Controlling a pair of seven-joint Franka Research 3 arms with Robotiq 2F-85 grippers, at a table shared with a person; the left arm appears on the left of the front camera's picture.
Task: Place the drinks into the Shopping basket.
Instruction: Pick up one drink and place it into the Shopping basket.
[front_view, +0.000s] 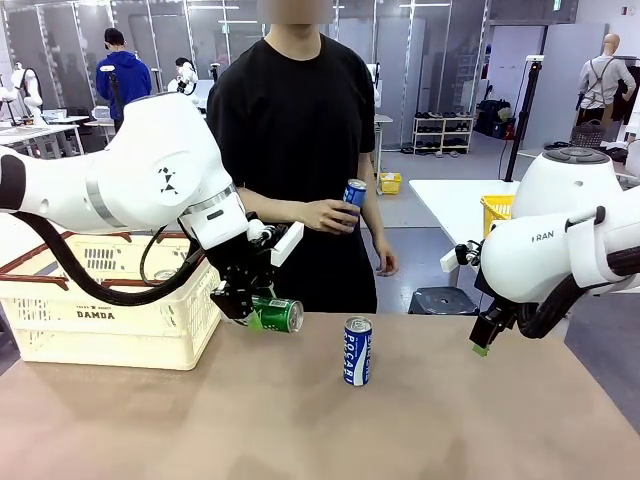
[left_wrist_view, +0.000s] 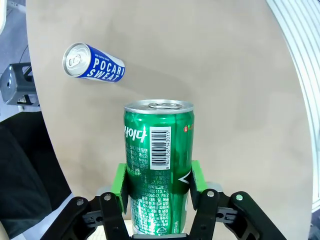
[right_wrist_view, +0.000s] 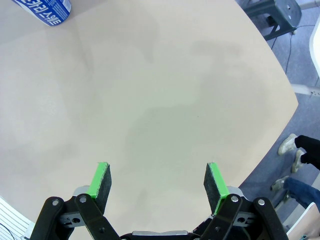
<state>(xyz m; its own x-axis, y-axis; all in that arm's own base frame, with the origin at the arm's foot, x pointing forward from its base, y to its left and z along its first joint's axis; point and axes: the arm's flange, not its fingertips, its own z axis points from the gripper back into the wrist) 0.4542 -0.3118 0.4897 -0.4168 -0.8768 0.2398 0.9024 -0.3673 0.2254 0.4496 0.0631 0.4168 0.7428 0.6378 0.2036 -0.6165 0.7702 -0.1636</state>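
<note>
Drinks: three cans are in sight, one green and two blue and white.
Green can (front_view: 277, 314): lies tipped on its side in the front view, lifted well above the table (front_view: 300, 430) near its far edge. It is just right of the Shopping basket (front_view: 110, 335) and outside it.
Left gripper (front_view: 258, 318): clamped on the green can, one green pad on each side of the can's lower body. The can's top points away from the wrist.
Blue can on the table (front_view: 357, 351): stands upright near the middle, to the right of the green can and apart from it. Nothing touches it, and its white lettering reads POCARI SWEAT.
Second blue can (front_view: 354, 193): held in the person's hand (front_view: 330, 215) at the far side, at about waist height.
Shopping basket: cream lattice walls with a brown rim and DAMDA on the side. It sits on the table's left part, and the left arm hides much of its inside.
Right gripper (right_wrist_view: 157, 180): jaws spread wide with nothing between them. It hangs over bare tabletop on the right side, well apart from the cans.
Yellow basket (front_view: 495, 212): sits on a white table behind.
</note>
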